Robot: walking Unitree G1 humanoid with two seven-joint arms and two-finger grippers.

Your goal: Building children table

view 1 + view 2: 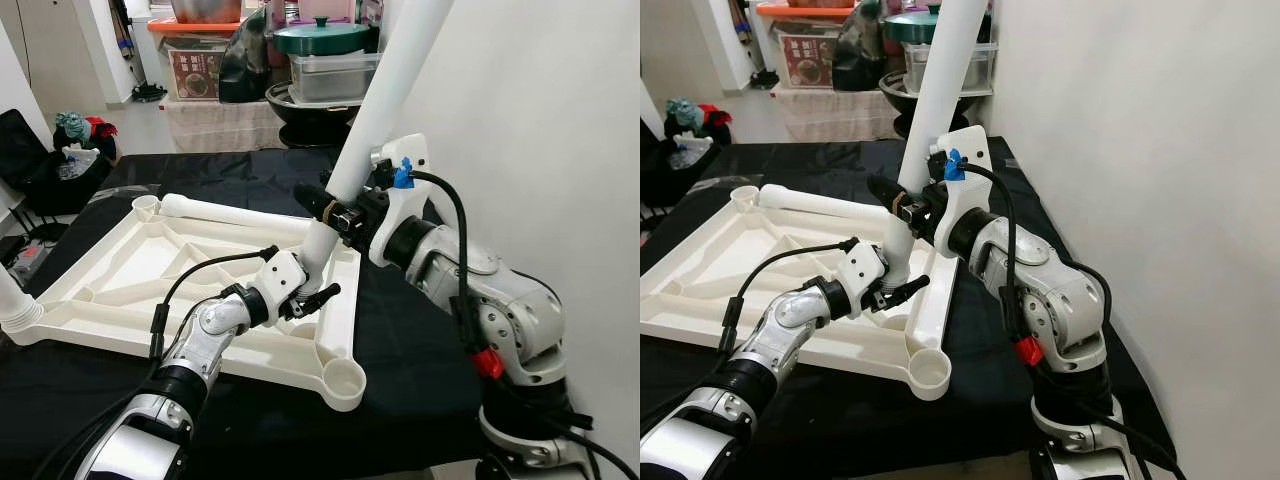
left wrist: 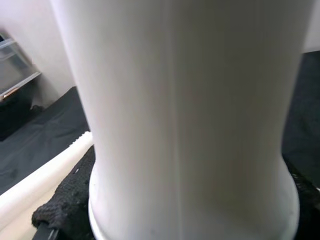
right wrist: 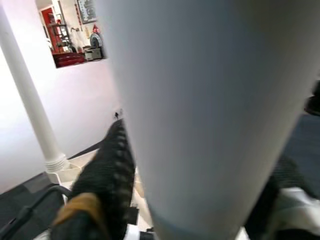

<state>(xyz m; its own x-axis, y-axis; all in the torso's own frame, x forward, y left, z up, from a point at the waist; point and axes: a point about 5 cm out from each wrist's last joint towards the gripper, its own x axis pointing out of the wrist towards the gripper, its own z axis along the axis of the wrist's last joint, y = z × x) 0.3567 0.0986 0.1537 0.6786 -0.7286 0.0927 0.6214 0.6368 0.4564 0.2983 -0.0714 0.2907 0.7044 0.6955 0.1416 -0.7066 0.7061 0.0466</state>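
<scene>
Worktop point(image 1: 420, 370), black cloth over it, carries the white tabletop point(image 1: 120, 300) lying underside up so the corner sockets face upward for the legs. One leg already stands at the near-left corner point(image 1: 15, 305); another leg point(image 1: 235, 213) lies across the far edge, probably waiting its turn. The leg in hand point(image 1: 375, 110) stands tilted, foot near the right edge rib, not in the near empty socket point(image 1: 345, 378). Right gripper point(image 1: 335, 212) has fingers clamped on the shaft to steer it. Left gripper point(image 1: 305, 298) sits at the base; fingers look closed around it, though the leg hides the contact.
</scene>
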